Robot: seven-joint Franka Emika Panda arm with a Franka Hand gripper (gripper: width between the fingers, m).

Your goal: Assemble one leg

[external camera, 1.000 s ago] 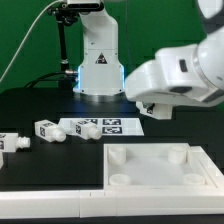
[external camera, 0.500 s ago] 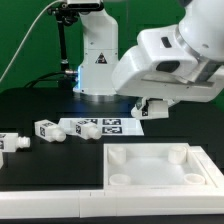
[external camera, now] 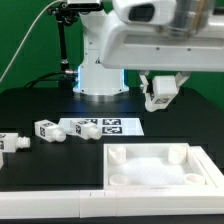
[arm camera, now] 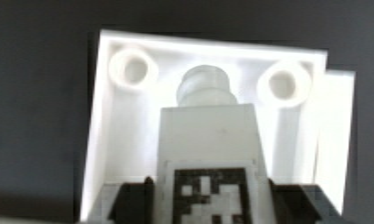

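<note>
While the arm [external camera: 165, 35] is hanging over the far right part of the desk [external camera: 40, 105], the pincer [external camera: 160, 88] is clamping the leg [external camera: 159, 99] between its two fingers and holding it in the air, clear of the desk surface. In the exterior view the leg is showing as a small white block with a dark tag on one face, sitting slightly tilted. It is hanging beyond the far edge of the tabletop [external camera: 150, 172] and to the exterior view's right of the marker board [external camera: 100, 127].

In the wrist view the leg [arm camera: 210, 140] is filling the middle of the picture, and a black-and-white tag is facing the camera. Its narrower round peg [arm camera: 205, 85] is pointing away from the pincer. The dark fingers [arm camera: 122, 205] are pressing on opposite sides of the square body. Behind the leg the tabletop [arm camera: 122, 130] is showing two round corner recesses, one on each side of the peg. This view is blurring at the edges.

The tabletop is lying flat at the near right of the desk with its raised rim and corner recesses facing up. The marker board is lying flat near the middle, in front of the arm's base [external camera: 100, 68]. A first loose leg [external camera: 50, 130] is lying just to the exterior view's left of the marker board. A second loose leg [external camera: 10, 144] is lying nearer, at that view's left edge, apart from the first.
</note>
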